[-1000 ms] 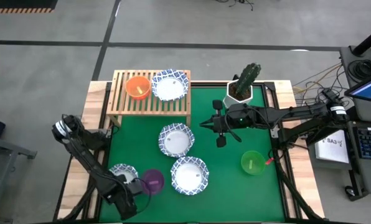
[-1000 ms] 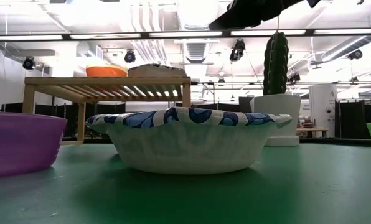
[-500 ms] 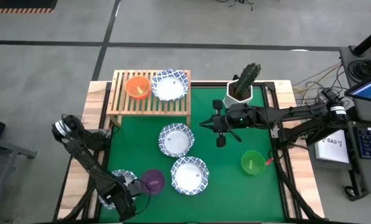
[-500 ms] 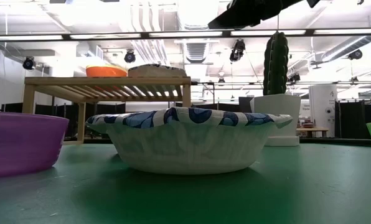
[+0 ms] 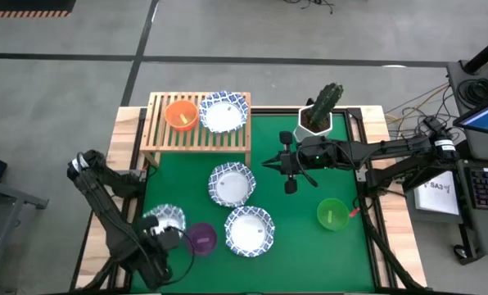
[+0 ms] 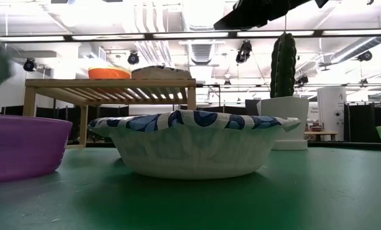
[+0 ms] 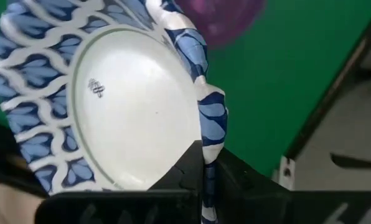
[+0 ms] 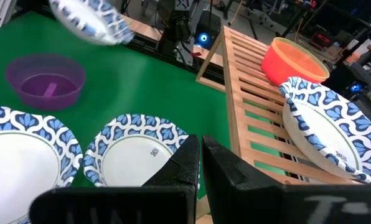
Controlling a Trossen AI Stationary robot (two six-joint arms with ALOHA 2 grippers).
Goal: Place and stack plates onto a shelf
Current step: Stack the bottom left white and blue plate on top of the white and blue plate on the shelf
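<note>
My left gripper (image 5: 162, 233) is at the table's near left corner, shut on a blue-and-white plate (image 5: 164, 219) that it holds above the table. The plate also shows in the left wrist view (image 7: 129, 106) and, blurred, in the right wrist view (image 8: 89, 20). Two more patterned plates (image 5: 232, 183) (image 5: 249, 231) rest on their bases on the green table. A fourth (image 5: 223, 111) lies on the wooden shelf (image 5: 166, 139) beside an orange dish (image 5: 181, 115). My right gripper (image 5: 270, 164) hangs shut and empty above the table's middle. My left gripper pinches the plate's patterned wavy rim (image 7: 210, 134) between its two fingers, one finger on the plate's upper face and one on its underside. The plate is lifted clear of the table and tilted, with its white centre (image 7: 136, 118) in view.
A purple dish (image 5: 201, 238) sits just right of the held plate. A green dish (image 5: 332, 214) sits at the near right. A white pot with a cactus (image 5: 320, 111) stands at the far right. The shelf has free slats (image 5: 195, 141) on its near side.
My left gripper has risen with the plate at the near left corner. The plate is lifted clear of the table and has shifted a little toward the far edge. It now shows as a blur at the low view's upper left.
</note>
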